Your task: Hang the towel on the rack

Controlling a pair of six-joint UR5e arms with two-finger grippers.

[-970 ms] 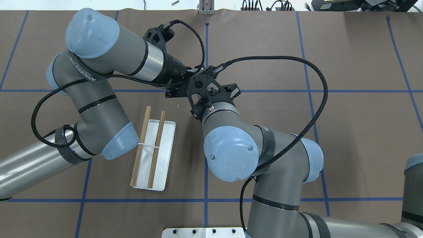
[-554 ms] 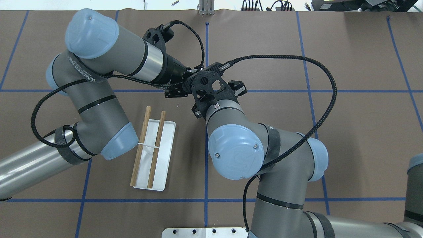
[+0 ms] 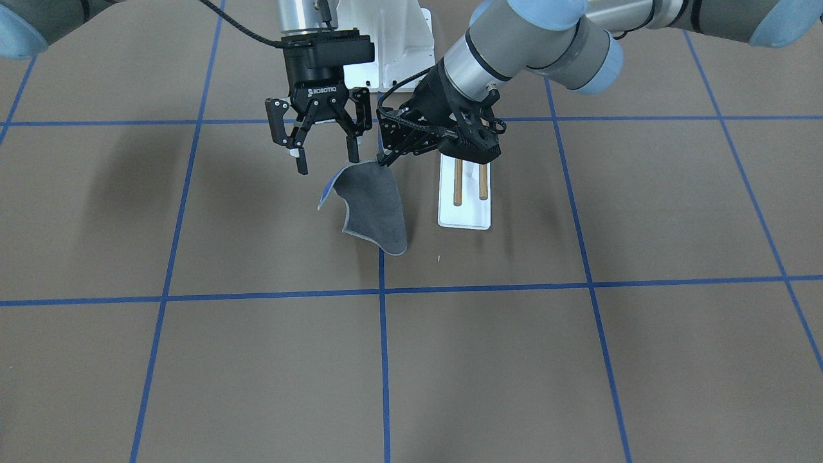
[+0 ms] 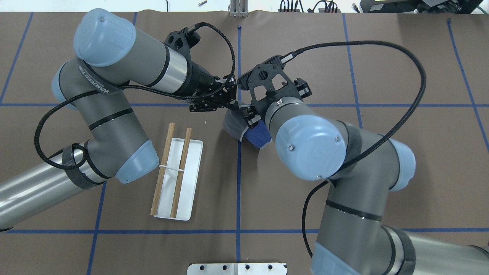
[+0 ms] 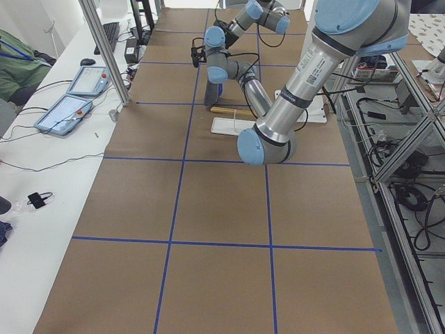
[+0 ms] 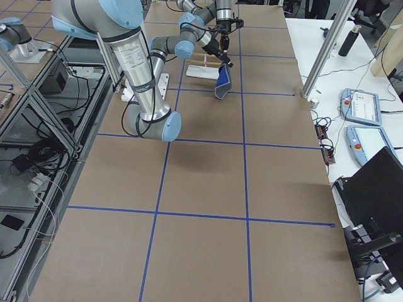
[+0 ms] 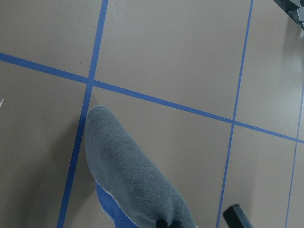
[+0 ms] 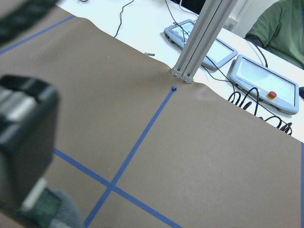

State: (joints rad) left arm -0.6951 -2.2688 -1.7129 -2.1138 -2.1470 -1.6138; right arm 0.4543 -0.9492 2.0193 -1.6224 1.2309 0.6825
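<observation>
Towel (image 3: 376,206) is hung by one corner from the clamped left gripper (image 3: 383,162); the right gripper (image 3: 326,163) is spread, empty. The rack (image 3: 464,218) is set just left of the table's midline.

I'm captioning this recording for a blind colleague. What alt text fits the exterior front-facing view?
The left gripper pinches a top corner of the grey towel, which hangs over the brown table. The right gripper hovers open beside it, and the bare wooden rack stands partly hidden by the left arm.
</observation>
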